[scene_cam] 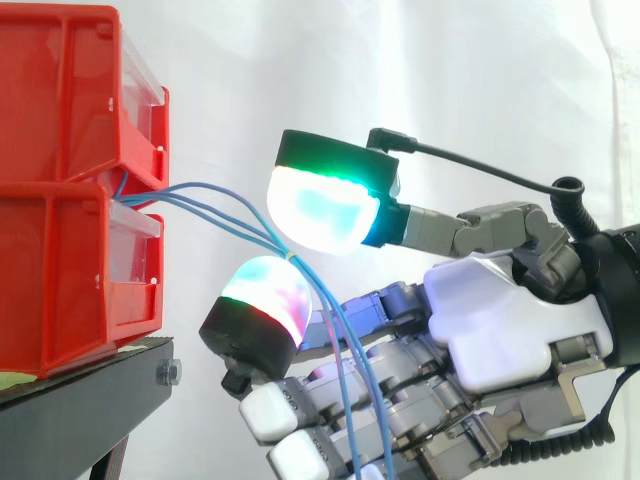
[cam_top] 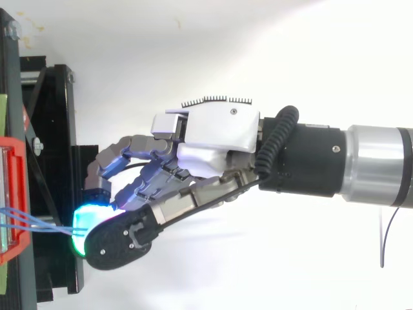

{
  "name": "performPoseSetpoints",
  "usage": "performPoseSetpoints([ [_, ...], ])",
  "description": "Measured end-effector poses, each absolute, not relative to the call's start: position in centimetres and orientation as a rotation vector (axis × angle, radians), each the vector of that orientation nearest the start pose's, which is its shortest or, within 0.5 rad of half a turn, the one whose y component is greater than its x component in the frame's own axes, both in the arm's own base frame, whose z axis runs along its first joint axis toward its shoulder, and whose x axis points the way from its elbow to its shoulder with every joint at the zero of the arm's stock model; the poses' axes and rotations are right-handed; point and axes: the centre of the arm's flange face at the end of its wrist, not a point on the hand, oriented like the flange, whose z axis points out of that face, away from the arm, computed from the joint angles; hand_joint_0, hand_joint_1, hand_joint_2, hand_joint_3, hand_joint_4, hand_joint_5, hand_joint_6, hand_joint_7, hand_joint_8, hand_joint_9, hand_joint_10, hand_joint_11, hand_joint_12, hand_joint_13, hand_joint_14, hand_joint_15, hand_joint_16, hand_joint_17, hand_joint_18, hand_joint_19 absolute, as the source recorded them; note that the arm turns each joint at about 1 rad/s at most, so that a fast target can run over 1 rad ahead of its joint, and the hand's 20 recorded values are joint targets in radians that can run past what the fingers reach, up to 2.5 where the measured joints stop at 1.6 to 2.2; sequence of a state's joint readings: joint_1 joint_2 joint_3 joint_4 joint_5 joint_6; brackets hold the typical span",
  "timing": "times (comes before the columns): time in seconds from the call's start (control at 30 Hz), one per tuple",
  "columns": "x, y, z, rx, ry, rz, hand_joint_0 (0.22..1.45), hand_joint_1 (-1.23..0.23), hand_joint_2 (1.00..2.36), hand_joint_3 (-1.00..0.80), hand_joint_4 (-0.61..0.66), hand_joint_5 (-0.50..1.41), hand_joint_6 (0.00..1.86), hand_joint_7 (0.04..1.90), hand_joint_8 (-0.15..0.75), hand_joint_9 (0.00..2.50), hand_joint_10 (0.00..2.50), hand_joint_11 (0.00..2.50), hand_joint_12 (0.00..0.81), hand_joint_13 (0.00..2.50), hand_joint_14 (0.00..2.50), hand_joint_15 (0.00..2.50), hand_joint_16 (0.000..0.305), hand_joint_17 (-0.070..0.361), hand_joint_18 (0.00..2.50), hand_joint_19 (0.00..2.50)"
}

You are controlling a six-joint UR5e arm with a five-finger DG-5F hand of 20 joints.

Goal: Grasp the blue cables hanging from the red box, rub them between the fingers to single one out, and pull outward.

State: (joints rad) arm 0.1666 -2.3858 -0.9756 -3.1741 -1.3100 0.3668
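2 red bins (scene_cam: 60,280) sit stacked on the black stand (scene_cam: 80,400), and the blue cables (scene_cam: 255,230) stream out from the seam between them, running rightward and slightly down, straight into the hand (scene_cam: 500,320). It has them pinched: glowing fingertips (scene_cam: 320,210) close from above and below, with the strands caught between. Past the pinch the cables drop steeply in front of the hand's lower fingers. From above, they run from the bin's edge to the green-lit tip.
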Motion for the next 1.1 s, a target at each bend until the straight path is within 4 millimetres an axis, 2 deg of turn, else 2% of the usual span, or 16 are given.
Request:
performPoseSetpoints([
  [0.13, 77.2, -3.4, 25.6, 1.656, 1.129, 1.182, 0.59, -0.74, 1.02, -0.21, 0.1, -0.16, 0.89, 1.03, 0.289, 0.84, 0.01, 0.42, 0.365, 0.79, 0.02, 0.53, 0.044, 0.098, 0.72, 0.58],
  [0.23, 77.0, -3.5, 26.0, 1.648, 1.148, 1.16, 0.6, -0.78, 1.02, -0.18, 0.07, -0.17, 0.91, 1.01, 0.28, 0.81, 0.01, 0.42, 0.363, 0.79, 0.02, 0.53, 0.044, 0.098, 0.72, 0.58],
  [0.67, 76.7, -3.7, 26.2, 1.644, 1.17, 1.146, 0.73, -0.88, 1.01, -0.3, -0.09, -0.2, 0.91, 0.97, 0.26, 0.74, 0.01, 0.4, 0.351, 0.76, 0.02, 0.51, 0.042, 0.095, 0.71, 0.53],
  [0.77, 76.7, -3.7, 26.1, 1.644, 1.171, 1.145, 0.74, -0.88, 1.01, -0.29, -0.2, -0.2, 0.91, 1.08, 0.242, 0.73, 0.01, 0.37, 0.344, 0.75, 0.02, 0.5, 0.041, 0.093, 0.7, 0.53],
  [0.83, 76.7, -3.7, 26.2, 1.644, 1.17, 1.145, 0.75, -0.87, 1.02, -0.26, -0.26, -0.2, 0.9, 1.23, 0.227, 0.72, 0.01, 0.35, 0.338, 0.74, 0.02, 0.5, 0.041, 0.093, 0.69, 0.55],
  [0.9, 76.7, -3.7, 26.2, 1.644, 1.17, 1.145, 0.76, -0.87, 1.02, -0.22, -0.27, -0.2, 0.9, 1.31, 0.215, 0.71, 0.01, 0.32, 0.334, 0.74, 0.02, 0.49, 0.041, 0.092, 0.68, 0.56],
  [1.1, 76.7, -3.9, 26.1, 1.645, 1.168, 1.144, 0.72, -0.86, 1.02, -0.12, -0.21, -0.2, 0.9, 1.29, 0.204, 0.72, 0.01, 0.29, 0.329, 0.73, 0.02, 0.49, 0.04, 0.09, 0.67, 0.57],
])
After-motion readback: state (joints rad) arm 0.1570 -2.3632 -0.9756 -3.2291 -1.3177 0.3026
